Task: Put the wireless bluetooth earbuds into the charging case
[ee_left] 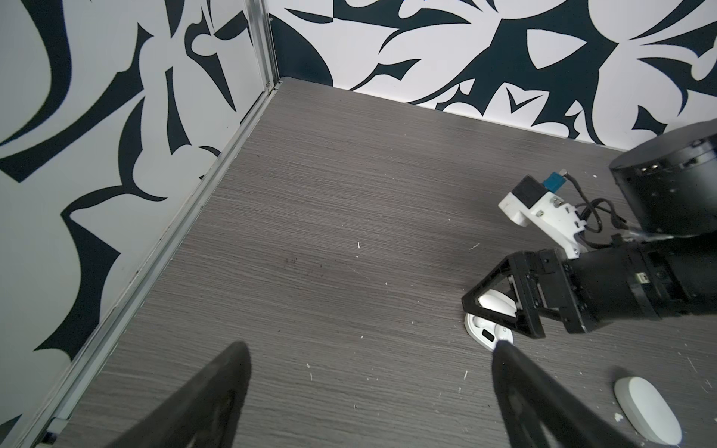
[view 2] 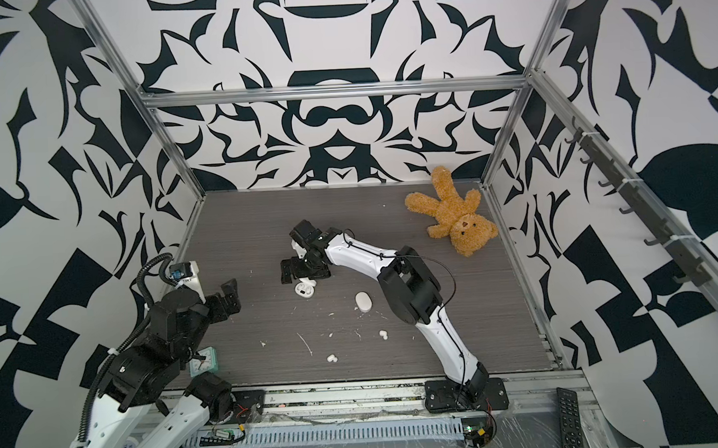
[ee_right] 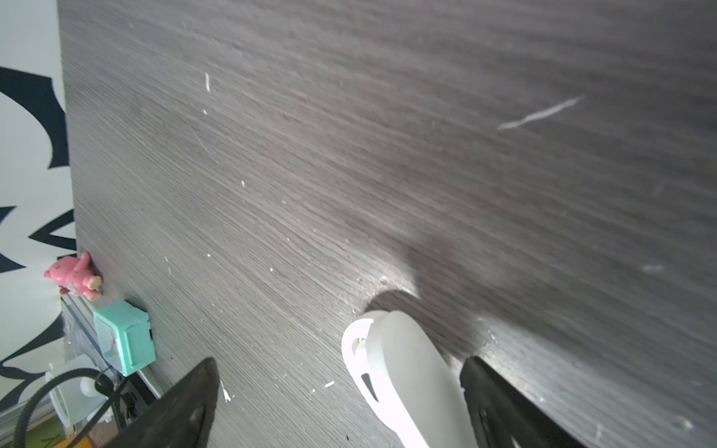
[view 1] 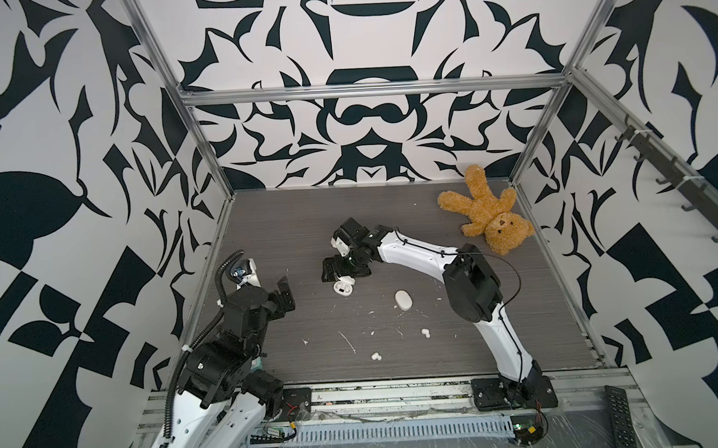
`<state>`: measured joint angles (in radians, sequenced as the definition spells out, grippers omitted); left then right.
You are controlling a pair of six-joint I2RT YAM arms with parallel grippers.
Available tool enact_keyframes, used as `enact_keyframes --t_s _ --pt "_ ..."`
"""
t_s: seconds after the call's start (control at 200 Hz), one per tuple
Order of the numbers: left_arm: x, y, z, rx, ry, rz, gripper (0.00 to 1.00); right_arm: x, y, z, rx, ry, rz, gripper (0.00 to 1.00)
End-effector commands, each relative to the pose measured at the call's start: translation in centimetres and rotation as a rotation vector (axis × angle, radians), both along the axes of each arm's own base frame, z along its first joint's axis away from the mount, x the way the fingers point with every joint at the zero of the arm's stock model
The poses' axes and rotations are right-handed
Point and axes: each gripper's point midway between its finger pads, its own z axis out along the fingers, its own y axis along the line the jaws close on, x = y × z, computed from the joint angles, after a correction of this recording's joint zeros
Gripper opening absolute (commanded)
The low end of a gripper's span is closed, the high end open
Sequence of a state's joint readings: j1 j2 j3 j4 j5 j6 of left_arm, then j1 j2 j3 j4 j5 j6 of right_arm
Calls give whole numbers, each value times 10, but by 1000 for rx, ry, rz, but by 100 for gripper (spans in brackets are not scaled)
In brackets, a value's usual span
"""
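An open white charging case [view 1: 343,287] [view 2: 304,288] lies mid-table with its lid up. My right gripper [view 1: 342,275] [ee_right: 337,368] stands open around it, and the case [ee_right: 403,372] sits between the fingers, nearer one of them. I cannot tell whether they touch. The left wrist view shows that case [ee_left: 487,329] under the right gripper [ee_left: 500,306]. Two loose wireless bluetooth earbuds [view 1: 425,332] [view 1: 375,356] lie nearer the front. My left gripper [view 1: 287,296] [ee_left: 368,347] hangs open and empty at the left, apart from everything.
A second white case [view 1: 402,300] [ee_left: 648,415], shut, lies right of the open one. White flecks litter the tabletop. A teddy bear [view 1: 486,211] lies back right. A teal clock [ee_right: 124,337] and a pink toy [ee_right: 75,275] stand at the front-left edge.
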<state>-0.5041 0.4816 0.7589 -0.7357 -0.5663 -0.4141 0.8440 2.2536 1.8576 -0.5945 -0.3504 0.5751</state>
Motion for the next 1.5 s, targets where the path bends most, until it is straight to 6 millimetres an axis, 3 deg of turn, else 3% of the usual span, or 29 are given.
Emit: enact_keyframes --t_s 0.0,0.4,0.53,0.65,0.715,0.92,1.155,1.385,1.495 --pt "1 -1 -5 5 8 -1 99 -6 11 44 87 -63 36 99" --pt "1 0 -4 4 5 1 99 -23 16 55 71 -110 69 99" --pt "1 -1 -5 5 9 -1 99 -22 4 86 40 -215 62 99" --pt "2 -5 -7 -1 19 -19 99 -16 -23 122 -9 -335 10 99" --pt "3 -10 -9 -14 26 -42 99 -13 -40 131 -46 -380 -34 99" --pt "5 -31 -14 -61 70 -130 99 -19 -102 131 -198 -446 -169 99" --pt "4 -70 -12 -129 154 -316 99 -36 -184 150 -329 -546 -297 99" --pt "1 -105 -2 -221 232 -461 99 -67 -223 160 -241 -624 -281 99" --pt "4 -117 -7 -239 247 -480 99 -78 -241 158 -189 -661 -321 99"
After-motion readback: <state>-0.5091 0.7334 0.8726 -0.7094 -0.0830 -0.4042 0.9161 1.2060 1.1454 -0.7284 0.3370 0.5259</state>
